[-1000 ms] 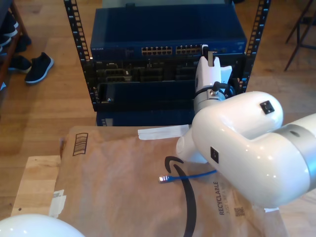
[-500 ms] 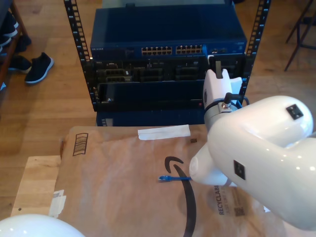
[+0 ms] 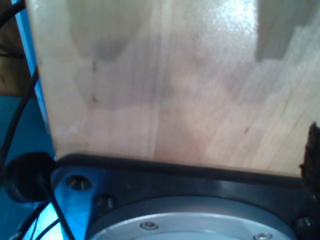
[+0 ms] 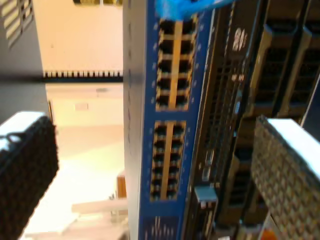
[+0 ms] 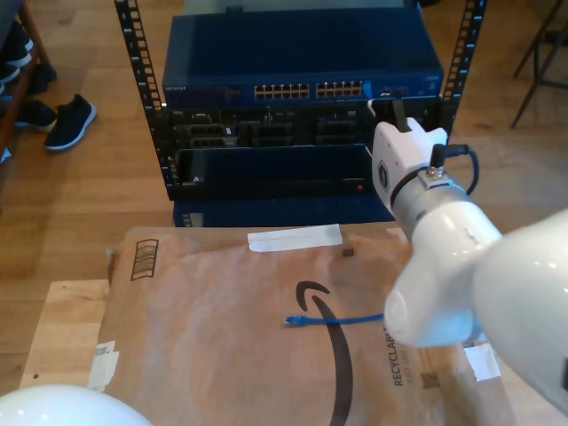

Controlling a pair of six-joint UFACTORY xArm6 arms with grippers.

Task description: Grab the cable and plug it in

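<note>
Since a moment ago my arm has swung toward the exterior view's right, uncovering more of the cable (image 5: 333,319) lying on the brown paper (image 5: 213,337). In the exterior view, my second gripper (image 5: 389,108) points at the rack (image 5: 302,133), well apart from that plug end. The first wrist view shows pale wood (image 3: 175,85); whether my first gripper is parted I cannot tell. In the second wrist view, the jaws stand apart before the switch (image 4: 172,125), a blue cable (image 4: 185,7) plugged in.

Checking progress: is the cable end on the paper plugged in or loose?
Loose. The cable plug lies free on the brown paper, well short of the switch ports.
</note>
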